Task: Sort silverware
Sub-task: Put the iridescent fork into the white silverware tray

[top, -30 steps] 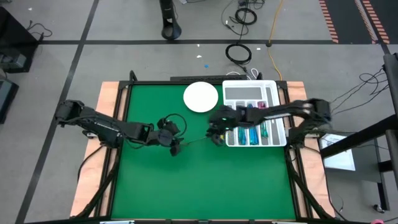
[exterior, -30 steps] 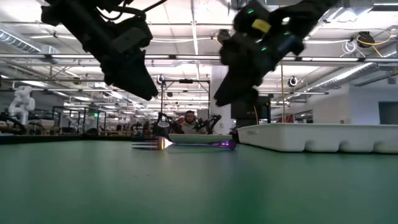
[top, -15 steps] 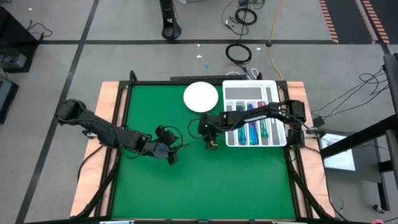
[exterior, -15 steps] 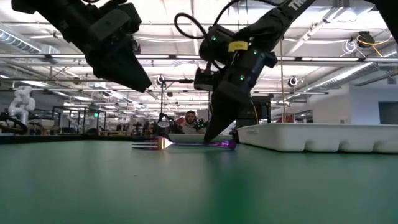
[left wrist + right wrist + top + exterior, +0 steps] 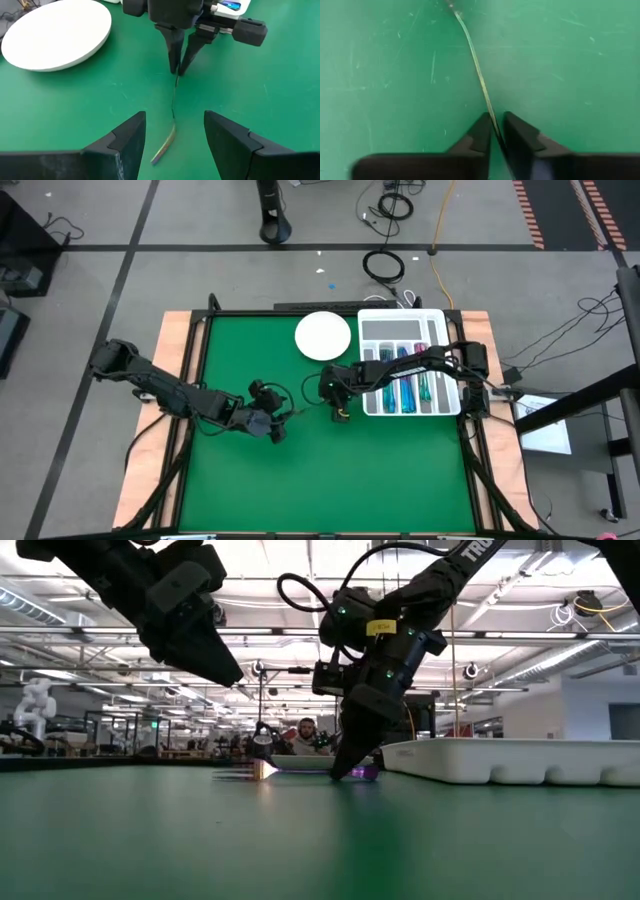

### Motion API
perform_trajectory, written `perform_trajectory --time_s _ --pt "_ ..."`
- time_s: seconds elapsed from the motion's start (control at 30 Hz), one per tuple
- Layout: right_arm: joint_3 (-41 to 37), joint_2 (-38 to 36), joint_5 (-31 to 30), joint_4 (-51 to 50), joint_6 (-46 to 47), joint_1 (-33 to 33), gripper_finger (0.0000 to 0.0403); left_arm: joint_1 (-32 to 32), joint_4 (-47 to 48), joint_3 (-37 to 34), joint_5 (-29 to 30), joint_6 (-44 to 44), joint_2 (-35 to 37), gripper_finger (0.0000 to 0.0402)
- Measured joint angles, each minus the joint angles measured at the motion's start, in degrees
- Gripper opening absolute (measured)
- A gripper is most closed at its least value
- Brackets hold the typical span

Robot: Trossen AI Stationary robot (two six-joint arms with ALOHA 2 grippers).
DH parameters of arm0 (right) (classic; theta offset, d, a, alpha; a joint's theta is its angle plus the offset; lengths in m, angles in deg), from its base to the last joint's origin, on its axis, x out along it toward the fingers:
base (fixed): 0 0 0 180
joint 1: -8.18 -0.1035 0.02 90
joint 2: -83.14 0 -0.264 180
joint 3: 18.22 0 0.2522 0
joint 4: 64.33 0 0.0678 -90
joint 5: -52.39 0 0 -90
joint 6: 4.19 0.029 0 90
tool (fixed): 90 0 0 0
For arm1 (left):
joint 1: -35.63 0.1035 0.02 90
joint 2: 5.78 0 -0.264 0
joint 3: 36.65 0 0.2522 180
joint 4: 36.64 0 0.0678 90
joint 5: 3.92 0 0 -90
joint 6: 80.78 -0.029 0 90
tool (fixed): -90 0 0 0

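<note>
One slim iridescent fork (image 5: pixel 312 408) lies on its side edge on the green table between the two arms. Its tines (image 5: pixel 240 776) point toward the table's left. My right gripper (image 5: pixel 340 412) stands at the fork's handle end, fingers down at the table (image 5: pixel 345 772), shut on the handle. My left gripper (image 5: pixel 277 423) hovers open above the table near the tine end (image 5: pixel 162 147) and touches nothing. Other iridescent silverware (image 5: pixel 405 392) lies in the slots of the white tray (image 5: pixel 445 410). My right gripper pinches the fork's thin handle (image 5: pixel 492 117) between its two fingers, near the end toward the tray (image 5: pixel 176 82). The fingers (image 5: pixel 172 50) come from above, pointing down, with the handle running out between them. The fork lies on its side edge on the table.
A white round plate (image 5: pixel 322 335) sits at the table's far side, left of the tray. The tray stands just right of my right gripper. The green mat (image 5: pixel 330 480) toward the near edge is open. A person (image 5: pixel 303 732) shows far behind the table.
My right gripper has moved from the tray's left edge toward the table's left and down, until its fingertips stand at the fork's handle on the mat. My left gripper has shifted a little toward the near edge. The fork has stayed where it was.
</note>
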Motion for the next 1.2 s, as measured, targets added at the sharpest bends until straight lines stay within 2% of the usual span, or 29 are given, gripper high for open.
perform_trajectory --time_s 0.1,0.23,0.33,0.47,0.7,0.8,1.03,1.2 --pt "-0.02 0.00 -0.33 -0.01 0.32 -0.67 0.0009 0.00 -0.02 0.00 0.36 0.02 0.00 0.0203" --pt "-0.04 0.00 -0.90 0.15 4.04 -1.42 0.0005 -0.19 -0.60 0.00 0.75 0.81 0.00 0.0203" --pt "-0.10 -0.50 -5.45 -0.37 6.40 -2.82 0.0003 -1.64 -0.23 0.00 4.96 6.30 0.00 0.0203" --pt "-0.39 -2.55 -17.41 -1.03 7.10 -5.75 0.0001 -5.38 -0.25 -0.24 12.13 15.15 0.00 0.0203" --pt "-0.24 -6.43 -41.89 3.36 5.53 -11.88 0.0001 -9.67 -4.33 -4.80 19.32 46.34 -0.30 0.0203" --pt "-0.22 -6.78 -52.74 7.91 -0.23 -14.80 0.0001 -10.28 -7.89 -5.55 21.22 54.23 -0.43 0.0203" --pt "-0.20 -5.49 -68.81 14.04 -16.52 -19.43 0.0000 -9.71 -25.37 -5.53 21.39 54.29 -0.42 0.0203" --pt "-0.20 -3.71 -76.61 13.81 -25.71 -20.52 0.0000 -8.24 -34.38 -5.51 21.31 53.96 -0.39 0.0203"
